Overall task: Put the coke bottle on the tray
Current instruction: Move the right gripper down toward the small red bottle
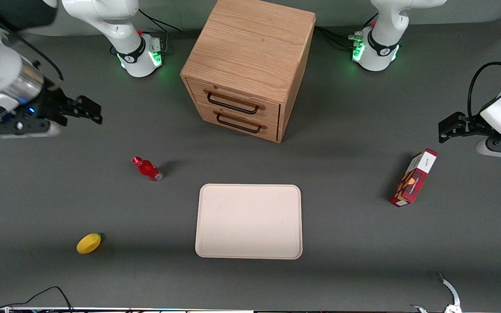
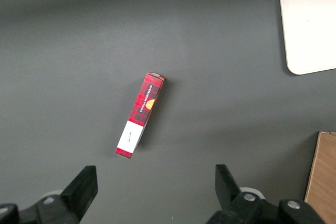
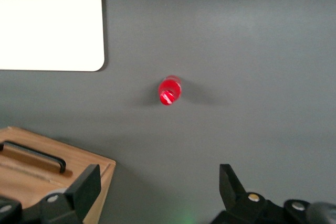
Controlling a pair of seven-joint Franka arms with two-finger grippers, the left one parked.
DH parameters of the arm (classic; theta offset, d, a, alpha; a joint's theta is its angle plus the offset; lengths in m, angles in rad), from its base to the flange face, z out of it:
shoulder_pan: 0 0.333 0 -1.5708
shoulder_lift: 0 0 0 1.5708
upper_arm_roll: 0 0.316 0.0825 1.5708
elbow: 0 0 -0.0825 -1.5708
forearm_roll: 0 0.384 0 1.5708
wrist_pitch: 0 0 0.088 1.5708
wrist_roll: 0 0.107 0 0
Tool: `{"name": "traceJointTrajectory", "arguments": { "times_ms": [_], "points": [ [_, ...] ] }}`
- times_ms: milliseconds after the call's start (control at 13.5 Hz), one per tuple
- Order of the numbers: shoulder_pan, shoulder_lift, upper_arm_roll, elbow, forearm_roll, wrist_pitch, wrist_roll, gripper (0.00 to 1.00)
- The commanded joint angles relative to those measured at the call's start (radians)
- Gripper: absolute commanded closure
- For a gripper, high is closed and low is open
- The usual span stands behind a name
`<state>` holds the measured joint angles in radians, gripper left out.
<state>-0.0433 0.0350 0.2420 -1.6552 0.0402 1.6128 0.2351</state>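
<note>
Front view shows our gripper (image 1: 86, 108) open and holding nothing, up high and well apart from the coke bottle (image 1: 147, 169); the bottle stands on the table near the tray (image 1: 249, 221); we think nothing is done yet.

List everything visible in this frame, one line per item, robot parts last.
coke bottle: one, red, standing on the table, nearer the working arm's end than the tray
tray: one, cream, flat on the table in front of the drawers, nothing on it
drawer cabinet: one, light wood, two drawers with dark handles, both shut
carton: one, red plaid, toward the parked arm's end
lemon: one, yellow, nearer the front camera than the bottle
table: one, dark grey
gripper: one, black, open, raised above the table, farther from the front camera than the bottle and holding nothing
</note>
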Motion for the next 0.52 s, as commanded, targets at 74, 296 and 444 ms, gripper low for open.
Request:
{"name": "traceJointTrajectory", "arguments": {
  "times_ms": [74, 296, 444],
  "points": [
    [0.007, 0.152, 0.039, -0.096, -0.023, 0.198, 0.121, 0.0],
    [0.005, 0.154, 0.039, -0.286, -0.033, 0.451, 0.124, 0.0],
    [0.003, 0.154, 0.039, -0.369, -0.094, 0.554, 0.124, 0.0]
  ]
}}
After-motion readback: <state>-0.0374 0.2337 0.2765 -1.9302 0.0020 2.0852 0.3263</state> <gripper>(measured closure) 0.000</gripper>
